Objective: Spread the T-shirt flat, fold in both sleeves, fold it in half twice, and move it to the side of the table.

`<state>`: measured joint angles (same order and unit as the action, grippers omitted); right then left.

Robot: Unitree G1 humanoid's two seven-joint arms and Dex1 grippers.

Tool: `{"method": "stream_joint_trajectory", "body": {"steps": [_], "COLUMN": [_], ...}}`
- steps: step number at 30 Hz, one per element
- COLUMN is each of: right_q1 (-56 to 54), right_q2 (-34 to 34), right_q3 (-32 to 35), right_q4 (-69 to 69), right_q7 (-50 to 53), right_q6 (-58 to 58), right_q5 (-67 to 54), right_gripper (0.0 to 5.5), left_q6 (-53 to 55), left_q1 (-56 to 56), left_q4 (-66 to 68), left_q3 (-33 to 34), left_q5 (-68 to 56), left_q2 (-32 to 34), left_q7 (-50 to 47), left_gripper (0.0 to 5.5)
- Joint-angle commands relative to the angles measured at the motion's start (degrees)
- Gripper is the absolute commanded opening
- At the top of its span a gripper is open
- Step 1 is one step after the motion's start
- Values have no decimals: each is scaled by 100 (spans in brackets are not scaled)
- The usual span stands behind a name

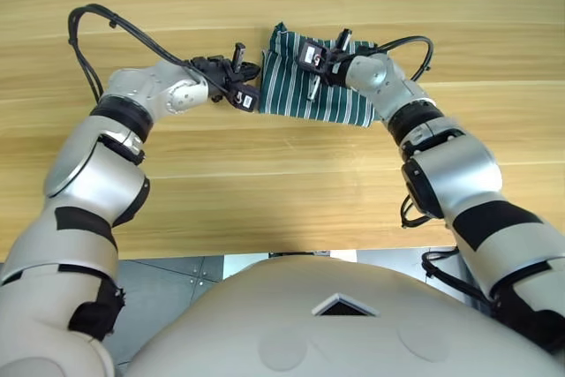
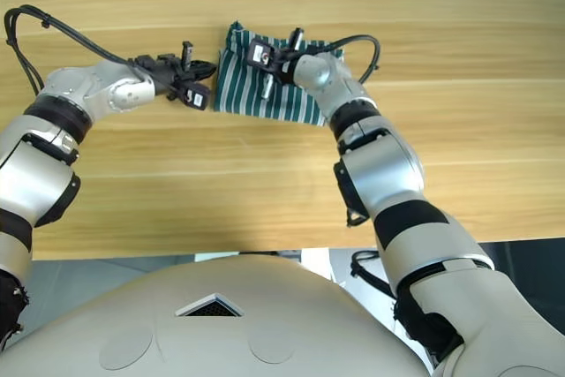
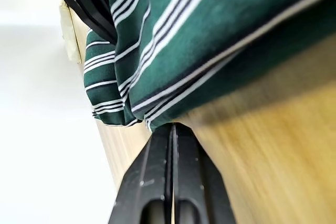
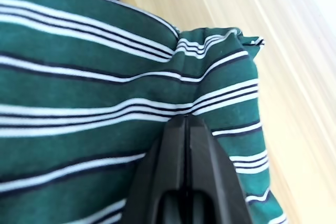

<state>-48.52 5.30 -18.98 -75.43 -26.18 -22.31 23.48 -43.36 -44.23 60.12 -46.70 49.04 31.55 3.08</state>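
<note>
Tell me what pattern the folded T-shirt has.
The T-shirt is dark green with thin white stripes, clearest in the right wrist view.

No text, number or sign is legible. A small white sticker (image 1: 248, 100) sits on the black left wrist housing (image 1: 228, 79). A second sticker (image 1: 309, 53) sits on the black right wrist housing (image 1: 325, 63). Their dark marks are too small to read. The T-shirt (image 1: 305, 105) bears plain stripes.
</note>
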Motion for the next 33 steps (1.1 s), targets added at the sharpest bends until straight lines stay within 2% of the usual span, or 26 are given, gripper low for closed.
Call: {"method": "stream_joint_trajectory", "body": {"steps": [1,7,12,20,28,33], "right_q1": [533,1017,1162,1755,2208,2379], "right_q2": [128,534,654,970,1170,1187], "right_q3": [-352,-580,-649,-944,-1078,-1163], "right_q4": [-108,160,297,1223,2308,2764], "right_q7": [-261,-589,-621,-1362,-1565,-1557], "right_q6": [-18,-730,-909,-1520,-1390,-1217], "right_q5": [329,305,259,124,-87,-166], "right_gripper": [2,2,2,2,2,2], "left_q6": [-673,-891,-713,-802,-745,-675], "left_q1": [908,1258,1600,1858,1437,1083], "left_q4": [-692,-2491,-3026,-4407,-4338,-3495], "left_q3": [76,844,1052,1070,1094,943], "left_q5": [-408,-1598,-1789,-2436,-1929,-1035], "left_q2": [754,1612,1538,1630,1111,548], "left_q7": [919,2015,2479,3583,3823,3366], "left_gripper": [0,0,0,0,0,0]}}
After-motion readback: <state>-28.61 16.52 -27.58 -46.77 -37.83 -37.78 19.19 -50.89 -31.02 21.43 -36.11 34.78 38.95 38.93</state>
